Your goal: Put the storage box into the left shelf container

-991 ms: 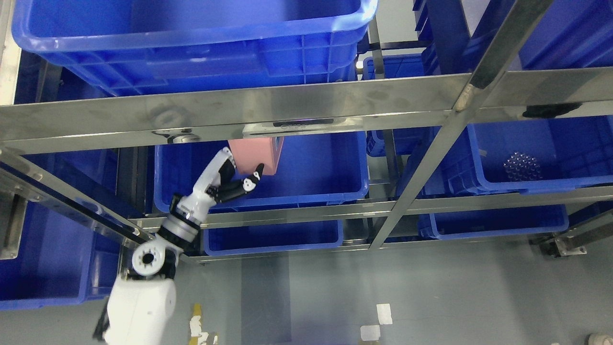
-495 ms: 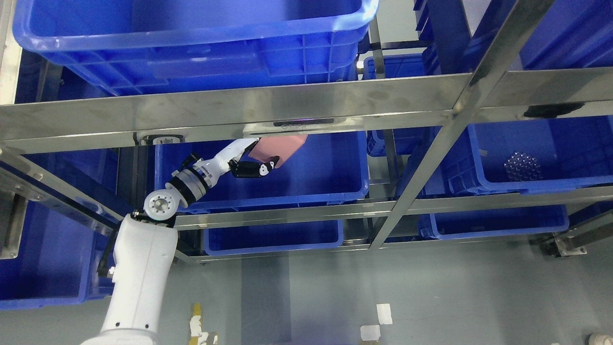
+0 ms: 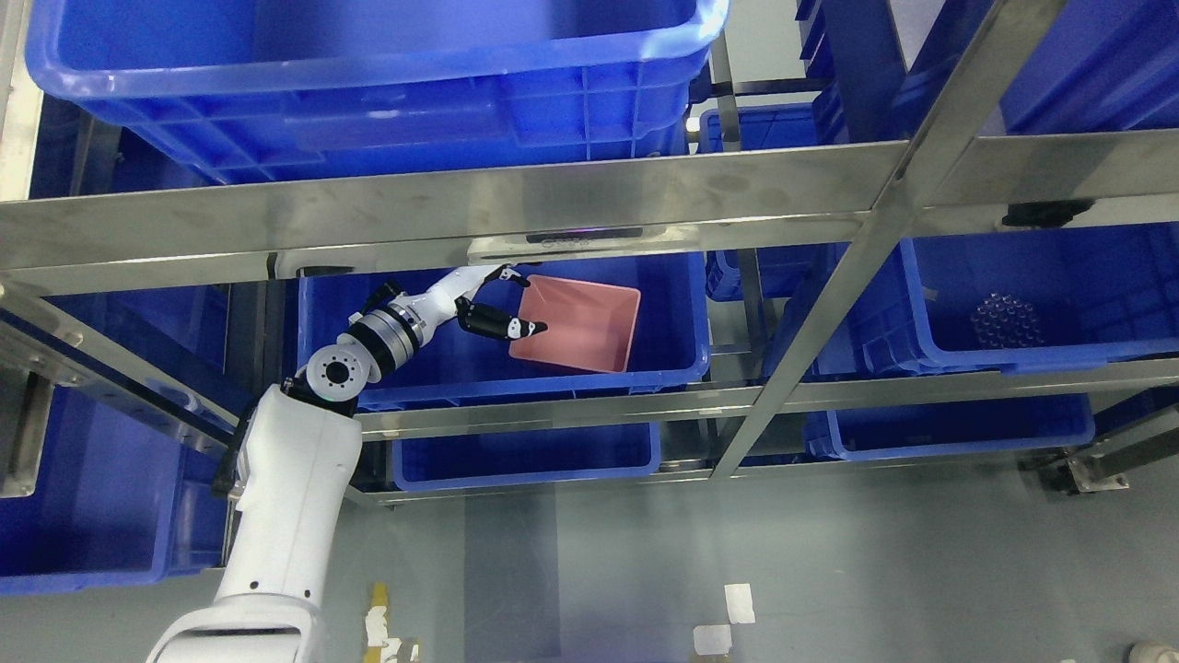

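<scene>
You see left hand (image 3: 479,308) with fingers spread, holding nothing, touching left rim of pink open plastic storage box (image 3: 580,327); box sits inside blue plastic shelf container (image 3: 663,354).

So we're looking down through a steel shelf frame (image 3: 589,198) packed with blue bins. Our left hand (image 3: 484,304) reaches into the middle-level blue container (image 3: 663,354) on the left side, fingers spread, with one dark fingertip on the near left edge of the pink storage box (image 3: 589,322). That box sits open side up inside the container, slightly tilted. Our white forearm (image 3: 295,497) comes up from the bottom left. The blue bin to the right (image 3: 1087,350) has a small cluster of shiny balls (image 3: 1004,319) in it.
</scene>
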